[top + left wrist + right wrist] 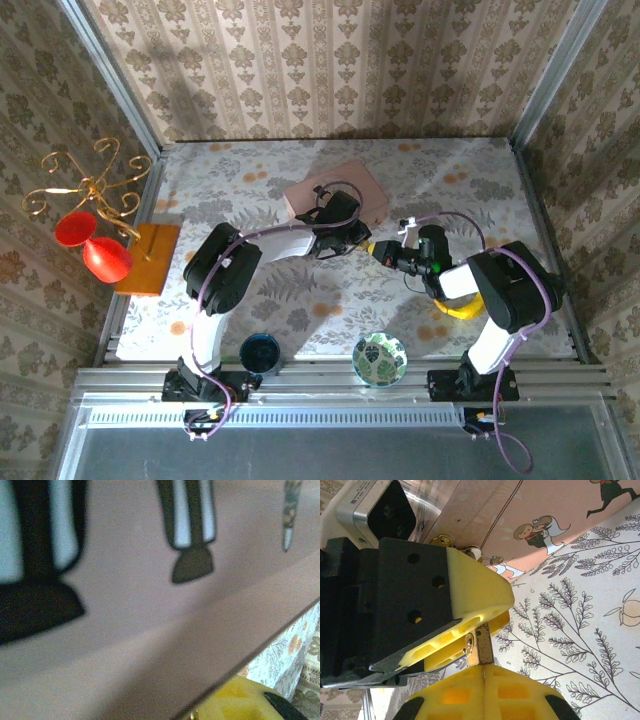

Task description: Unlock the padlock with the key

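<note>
— What stood around the work?

— From above, the pink box (362, 192) lay at the far middle of the table (300, 300), and both arms met just in front of it. A gold hook stand (90, 185) with a red vase (105, 258) stood at the left edge. A blue bowl (261, 353) and a leaf-patterned dish (380, 359) sat near the arm bases, well apart from the grippers.

— What blocked the view?

— From overhead, the left gripper (355, 240) and right gripper (383, 252) covered the spot where they met.

— And up close?

— The right wrist camera gave the metal. The right gripper (485, 670) had its yellow pads pressed together on a flat brass strip, the key (484, 647) by the look of it. It ran up to the left gripper (505, 611). A small round metal bit, which I took for the padlock (468, 641), sat at that gripper's lower pad, beside the box's corner. Its fingers were nearly together, but I could not tell whether they pinched anything.

— The left wrist camera?

— It was close against the pink box (150, 630), blurred, with printed cartoon legs.
</note>
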Robot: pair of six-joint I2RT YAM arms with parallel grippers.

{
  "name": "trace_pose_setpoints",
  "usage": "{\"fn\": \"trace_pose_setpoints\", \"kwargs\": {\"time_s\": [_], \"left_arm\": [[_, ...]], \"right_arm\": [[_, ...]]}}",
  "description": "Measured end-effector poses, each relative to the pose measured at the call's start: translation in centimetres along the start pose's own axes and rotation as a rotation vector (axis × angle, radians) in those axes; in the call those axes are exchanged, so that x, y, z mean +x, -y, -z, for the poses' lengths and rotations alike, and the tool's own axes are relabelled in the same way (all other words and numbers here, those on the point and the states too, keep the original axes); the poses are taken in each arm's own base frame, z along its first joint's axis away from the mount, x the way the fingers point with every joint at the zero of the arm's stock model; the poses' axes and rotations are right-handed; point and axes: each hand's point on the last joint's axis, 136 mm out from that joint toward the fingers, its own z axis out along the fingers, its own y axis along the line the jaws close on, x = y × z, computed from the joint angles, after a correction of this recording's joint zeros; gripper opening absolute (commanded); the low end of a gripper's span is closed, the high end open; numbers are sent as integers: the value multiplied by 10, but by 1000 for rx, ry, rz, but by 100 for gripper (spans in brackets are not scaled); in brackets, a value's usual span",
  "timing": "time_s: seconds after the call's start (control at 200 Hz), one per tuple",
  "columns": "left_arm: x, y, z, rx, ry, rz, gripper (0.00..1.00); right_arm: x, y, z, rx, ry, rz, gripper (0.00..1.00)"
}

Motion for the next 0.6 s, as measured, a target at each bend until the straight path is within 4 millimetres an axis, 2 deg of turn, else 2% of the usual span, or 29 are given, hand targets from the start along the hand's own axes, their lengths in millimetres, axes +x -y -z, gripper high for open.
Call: {"fn": "trace_pose_setpoints", "kwargs": {"time_s": [0.51, 0.6], "left_arm": [[-4, -1, 0, -7, 21, 0, 0], [-4, -2, -1, -1, 25, 1, 0]], "right_arm": [[-1, 0, -4, 29, 17, 0, 0], [-1, 1, -3, 47, 14, 3, 10]]}}
